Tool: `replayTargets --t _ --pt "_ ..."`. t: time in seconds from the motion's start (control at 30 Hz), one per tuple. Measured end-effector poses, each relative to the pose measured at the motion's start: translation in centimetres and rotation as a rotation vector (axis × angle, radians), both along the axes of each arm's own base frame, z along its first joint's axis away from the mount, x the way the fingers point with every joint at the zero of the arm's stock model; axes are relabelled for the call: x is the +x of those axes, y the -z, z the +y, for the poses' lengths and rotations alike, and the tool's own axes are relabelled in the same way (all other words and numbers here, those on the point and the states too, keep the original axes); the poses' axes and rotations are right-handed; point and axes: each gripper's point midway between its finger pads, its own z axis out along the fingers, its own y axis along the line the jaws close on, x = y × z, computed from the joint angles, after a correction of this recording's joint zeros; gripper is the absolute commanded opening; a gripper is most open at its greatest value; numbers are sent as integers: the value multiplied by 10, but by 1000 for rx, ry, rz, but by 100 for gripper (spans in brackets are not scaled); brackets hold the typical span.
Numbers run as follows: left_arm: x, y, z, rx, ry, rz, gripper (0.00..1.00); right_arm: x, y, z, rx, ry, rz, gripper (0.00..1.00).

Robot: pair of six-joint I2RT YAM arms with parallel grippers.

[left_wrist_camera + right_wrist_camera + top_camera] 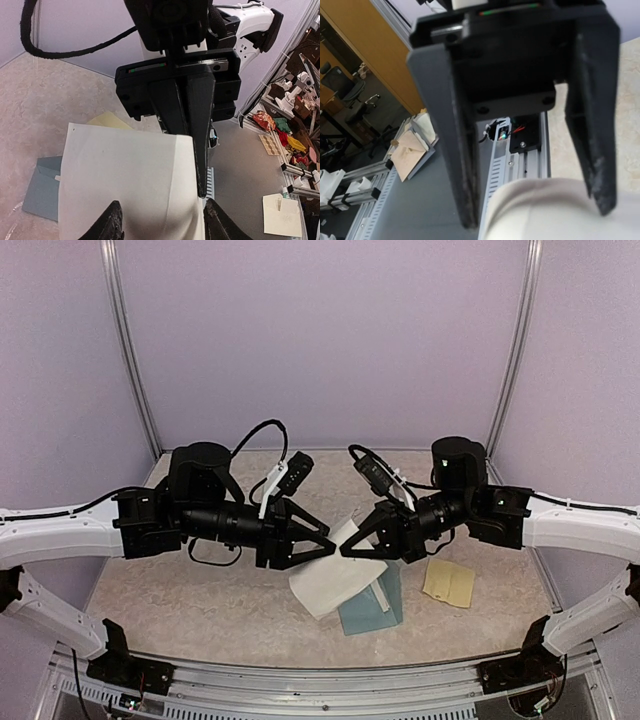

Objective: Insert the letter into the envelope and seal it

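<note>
Left gripper point(330, 543): fingers apart, white letter point(330, 590) filling the gap; squeezing it or not, cannot tell.
Right gripper point(348, 545): tip to tip with the left one; fingers apart too, bent top of the letter between them; holding tight or not, cannot tell.
Letter: up in the air, hanging from where the two grippers meet, low end over the envelope point(375, 608).
Envelope: flat on the table point(200, 600), below the grippers, a bit toward the right arm's side and the near edge; partly hidden by the letter, so long side hard to tell.
Nearer arm: the right one, by a little.
Arms: both reaching in from the sides, stretched out about level, meeting in the middle.
Next move, a guess: letter down and toward the near right.
Yellow sticker sheet point(448, 582): near the envelope's right side, apart from it.
</note>
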Motion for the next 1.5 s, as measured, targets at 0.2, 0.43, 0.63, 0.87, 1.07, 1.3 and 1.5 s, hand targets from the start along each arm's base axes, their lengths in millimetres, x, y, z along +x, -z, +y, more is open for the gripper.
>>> replayTargets --t 0.2,0.43,0.63,0.87,1.07,1.3,1.5 --pt "-4 0 -1 -3 23 8 69 0 1 0 -4 -2 0 0" --pt "-3 8 -4 13 23 13 90 -4 1 -1 0 -20 -2 0" --pt "-3 9 -5 14 31 13 88 -9 0 -1 6 -46 -7 0" --pt "-8 14 -5 28 66 30 58 -12 -2 -2 14 -59 -16 0" --pt "-13 14 -6 25 93 39 39 -11 -2 -2 13 -55 -20 0" --pt "-16 15 -5 28 107 46 22 -5 2 -1 -7 -17 -24 0" --pt "-14 18 -3 46 90 48 27 1 2 1 -29 21 -32 0"
